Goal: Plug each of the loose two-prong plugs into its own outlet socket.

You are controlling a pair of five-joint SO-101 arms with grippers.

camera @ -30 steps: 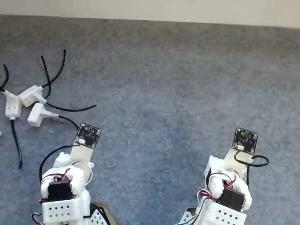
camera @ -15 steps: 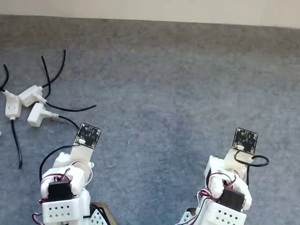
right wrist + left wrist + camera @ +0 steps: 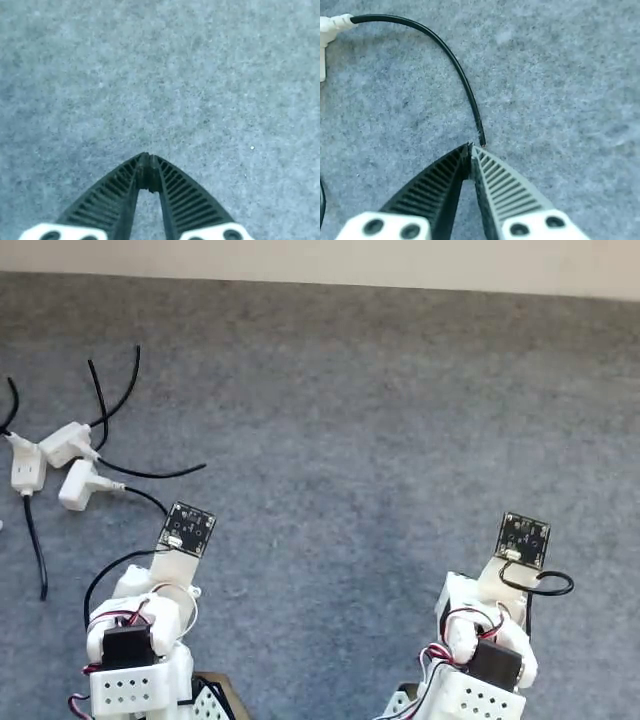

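Observation:
Three white plug pieces with black cords lie at the far left of the grey carpet: one [image 3: 66,443], one [image 3: 28,470] and one [image 3: 78,484]. The cord [image 3: 455,70] of the nearest plug ends just past my left gripper [image 3: 471,148], which is shut with nothing in it, and a corner of that plug [image 3: 327,30] shows at the view's edge. The left arm [image 3: 150,610] sits folded at the lower left. My right gripper [image 3: 148,156] is shut over bare carpet, on the right arm [image 3: 490,630] at the lower right.
Grey carpet [image 3: 360,430] covers the whole work area, open in the middle and right. A pale wall strip [image 3: 320,260] runs along the far edge. Loose black cord ends [image 3: 110,390] curl around the plugs at the left.

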